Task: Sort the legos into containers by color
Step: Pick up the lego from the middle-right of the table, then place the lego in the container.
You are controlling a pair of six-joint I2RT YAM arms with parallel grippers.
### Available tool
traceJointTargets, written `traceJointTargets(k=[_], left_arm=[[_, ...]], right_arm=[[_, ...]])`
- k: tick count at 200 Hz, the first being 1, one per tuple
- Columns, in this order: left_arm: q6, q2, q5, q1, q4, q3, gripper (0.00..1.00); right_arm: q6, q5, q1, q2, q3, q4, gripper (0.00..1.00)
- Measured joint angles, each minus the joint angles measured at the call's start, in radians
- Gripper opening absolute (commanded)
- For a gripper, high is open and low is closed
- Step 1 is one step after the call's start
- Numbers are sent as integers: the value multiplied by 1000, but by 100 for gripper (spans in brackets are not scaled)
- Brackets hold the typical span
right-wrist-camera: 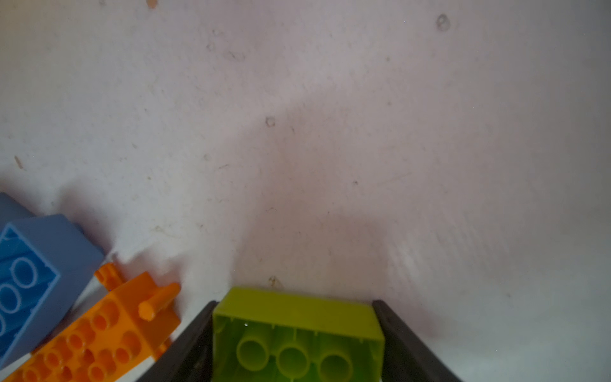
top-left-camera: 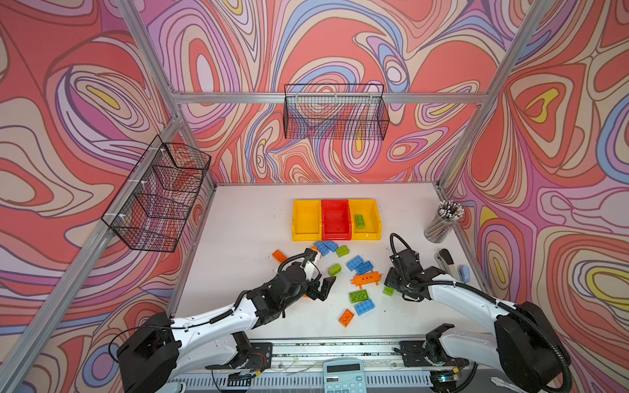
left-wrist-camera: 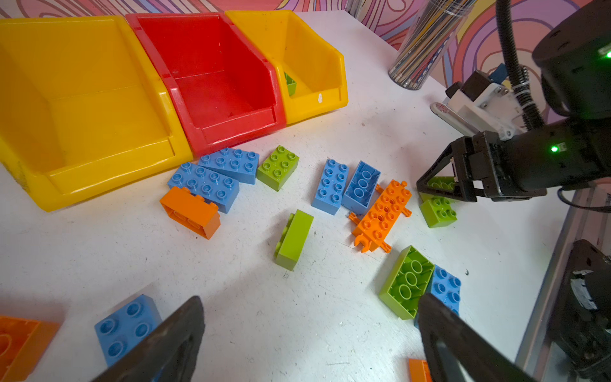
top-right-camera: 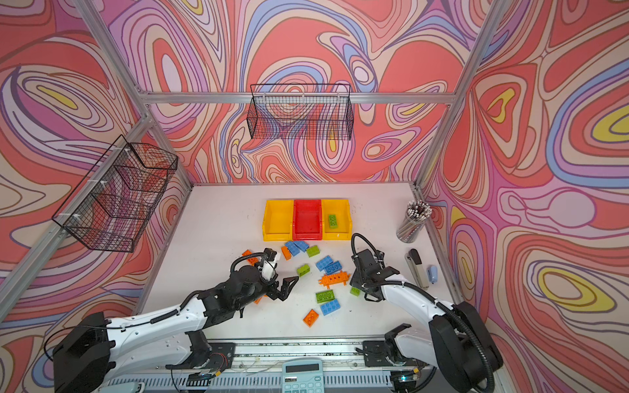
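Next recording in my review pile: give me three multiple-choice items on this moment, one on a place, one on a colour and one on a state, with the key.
1. Where does the binned brick lie?
A. in the red bin
B. in the yellow bin nearer the pencil cup
C. in the yellow bin farther from that cup

2. What colour is the clamped brick in the right gripper?
A. orange
B. blue
C. lime green

3. How is the left gripper?
A. open and empty
B. shut on a blue brick
C. shut on an orange brick

Key: 1 B, both top views show it in the end bin on the cup's side. 2 C, the right wrist view shows lime green plastic flanked by both jaws. 3 A, the left wrist view shows its jaws wide apart with nothing between them.
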Motion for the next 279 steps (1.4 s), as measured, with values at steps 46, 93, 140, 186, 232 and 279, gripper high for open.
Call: traceJointTargets(k=[46, 93, 140, 186, 232, 279], left_arm=[[6, -2, -8, 0, -1, -4, 100], [6, -4, -30, 0, -6, -4, 100], [5, -23, -62, 0, -77, 3, 100], [-3, -88, -106, 0, -155, 19, 100], [-19, -139, -151, 0, -226, 34, 100], [-22, -152, -181, 0, -273, 46, 100]], right_arm=[[-17, 3, 7, 27, 32, -13, 46], [-77, 20, 10, 85, 224, -37, 46], [-203, 54, 10, 314, 531, -2, 46], [-320, 94, 10, 554, 798, 23, 46], [-387, 95, -11, 716, 944, 44, 50], [-423, 85, -33, 766, 1010, 45, 78]])
